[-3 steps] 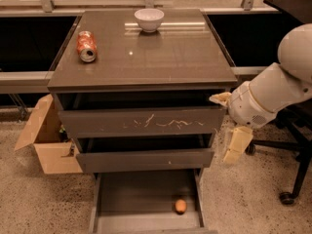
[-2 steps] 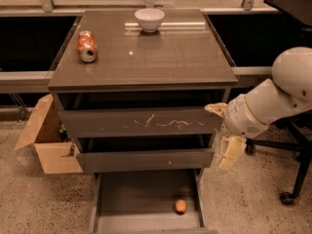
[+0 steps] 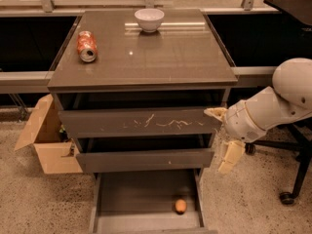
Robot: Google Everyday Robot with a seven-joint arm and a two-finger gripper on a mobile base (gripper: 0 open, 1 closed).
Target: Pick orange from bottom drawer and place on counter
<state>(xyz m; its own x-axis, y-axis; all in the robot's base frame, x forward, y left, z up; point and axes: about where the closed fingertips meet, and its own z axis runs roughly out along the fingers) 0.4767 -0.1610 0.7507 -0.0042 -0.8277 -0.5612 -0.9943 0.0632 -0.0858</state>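
Cardboard box [image 3: 46,140]: brown, flaps open, on the speckled floor at far left, just beside the cabinet's left side.

Soda can [image 3: 87,46]: red-orange, crushed, lying on its side on the left part of the desk.

Desk [image 3: 170,62]: glossy grey-brown top of the three-drawer cabinet, thin overhanging edge. It carries the can and the bowl, which lie well apart.

Bowl [image 3: 149,19]: white, upright, at the middle of the desk's far edge.

Top drawer [image 3: 141,122]: pulled out a little, front marked with white scratches.

Middle drawer [image 3: 146,159]: plain front, also pulled out a little.

Bottom drawer [image 3: 136,194]: pulled out wide at floor level, flat dark tray with thin sides.

Orange [image 3: 181,206]: small, round, resting on the tray of the bottom drawer, towards its front right corner and apart from the walls.

Gripper [image 3: 223,135]: at the cabinet's right front corner, level with the top and middle drawers, above and to the right of the orange. Its cream fingers [image 3: 230,157] are spread apart and released, grasping nothing. One points at the top drawer's front, the other hangs downward.

Arm [image 3: 273,106]: white, rounded, entering from the right edge.

Chair base [image 3: 292,179]: black, with castors, on the floor at far right behind the arm.
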